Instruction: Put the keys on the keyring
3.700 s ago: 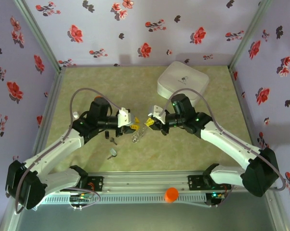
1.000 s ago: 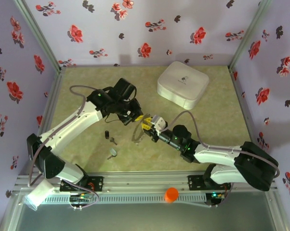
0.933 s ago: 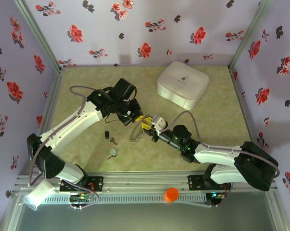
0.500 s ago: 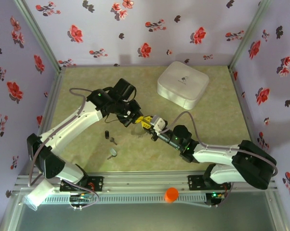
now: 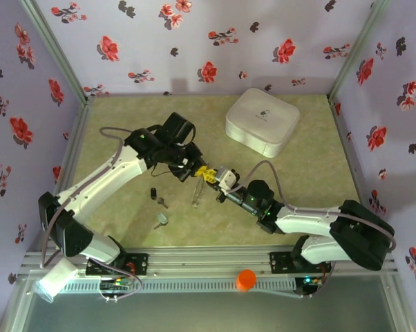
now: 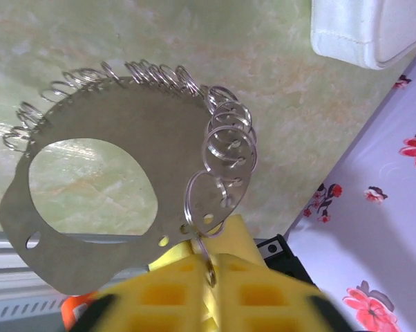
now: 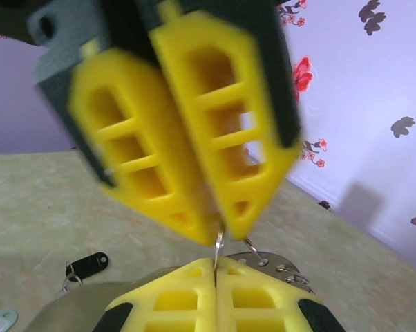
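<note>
The keyring (image 6: 202, 207) is a thin split ring, one of several hung along a flat grey metal plate (image 6: 125, 117). The plate hangs above the table (image 5: 196, 196). My left gripper (image 6: 211, 261) has the ring's end in a narrow gap between its yellow fingers, which stand slightly parted. My right gripper (image 7: 215, 266) is shut on the same ring from below, tip to tip with the left gripper (image 7: 225, 228). Both meet at mid-table (image 5: 205, 173). The black-headed key (image 5: 155, 193) and the silver key (image 5: 161, 220) lie on the table to the left, untouched.
A white rounded-square box (image 5: 262, 121) sits at the back right. An orange cap (image 5: 246, 279) rests on the front rail. Floral walls close in the table on three sides. Open mat lies left of and behind the arms.
My right gripper has moved only slightly at the left gripper's tips and is shut on the ring. The left gripper's fingers have closed a little. The plate has swung slightly.
</note>
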`<state>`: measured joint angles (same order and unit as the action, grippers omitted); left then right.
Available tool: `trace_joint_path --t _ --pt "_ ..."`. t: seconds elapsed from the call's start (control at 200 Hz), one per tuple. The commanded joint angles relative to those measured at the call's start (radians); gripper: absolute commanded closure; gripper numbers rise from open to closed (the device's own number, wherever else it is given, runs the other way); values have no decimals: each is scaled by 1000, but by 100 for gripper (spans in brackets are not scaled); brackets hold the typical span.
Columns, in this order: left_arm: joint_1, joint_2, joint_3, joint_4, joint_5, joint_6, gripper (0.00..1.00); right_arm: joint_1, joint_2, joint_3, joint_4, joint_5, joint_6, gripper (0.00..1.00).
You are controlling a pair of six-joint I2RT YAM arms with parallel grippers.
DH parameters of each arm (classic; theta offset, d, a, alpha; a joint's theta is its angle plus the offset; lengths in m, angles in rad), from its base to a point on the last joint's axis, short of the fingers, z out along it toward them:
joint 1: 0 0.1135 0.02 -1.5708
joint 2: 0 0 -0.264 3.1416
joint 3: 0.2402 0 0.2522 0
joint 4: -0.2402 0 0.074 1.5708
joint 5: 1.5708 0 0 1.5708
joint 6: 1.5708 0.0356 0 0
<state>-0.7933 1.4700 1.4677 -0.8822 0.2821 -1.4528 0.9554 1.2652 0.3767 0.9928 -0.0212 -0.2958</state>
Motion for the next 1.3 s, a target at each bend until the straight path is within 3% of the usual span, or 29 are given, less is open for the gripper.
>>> trace_joint_path --t 0.0,0.09,0.16,0.28,0.415,0.485,0.57,0.655,0.87,1.085,1.295 --pt "-6 -103 -70 169 -124 71 55 -7 -67 32 -111 3 0 100" --pt "7 -199 -178 364 -252 192 44 -10 -133 54 -263 -8 -4 100" --pt "28 -259 -243 455 -312 348 43 -18 -187 68 -386 -25 -6 100" --pt "35 -346 -325 554 -337 765 43 -36 -275 103 -600 -66 -5 100" --pt "33 -443 -472 664 -176 1267 48 -51 -347 148 -806 -102 -9 100" --pt "27 -483 -551 684 -72 1532 55 -53 -368 177 -904 -127 -33 100" --pt "25 -500 -605 665 24 1733 62 -57 -378 235 -1037 -162 -73 100" --pt "25 -486 -611 606 159 1888 62 -57 -377 285 -1136 -180 -107 100" --pt "19 -410 -638 649 373 2039 65 -62 -351 374 -1266 -200 -170 100" --pt "11 -309 -596 633 453 2149 69 -63 -307 426 -1312 -230 -196 100" --pt "9 -254 -593 668 460 2153 74 -63 -287 435 -1287 -265 -201 100"
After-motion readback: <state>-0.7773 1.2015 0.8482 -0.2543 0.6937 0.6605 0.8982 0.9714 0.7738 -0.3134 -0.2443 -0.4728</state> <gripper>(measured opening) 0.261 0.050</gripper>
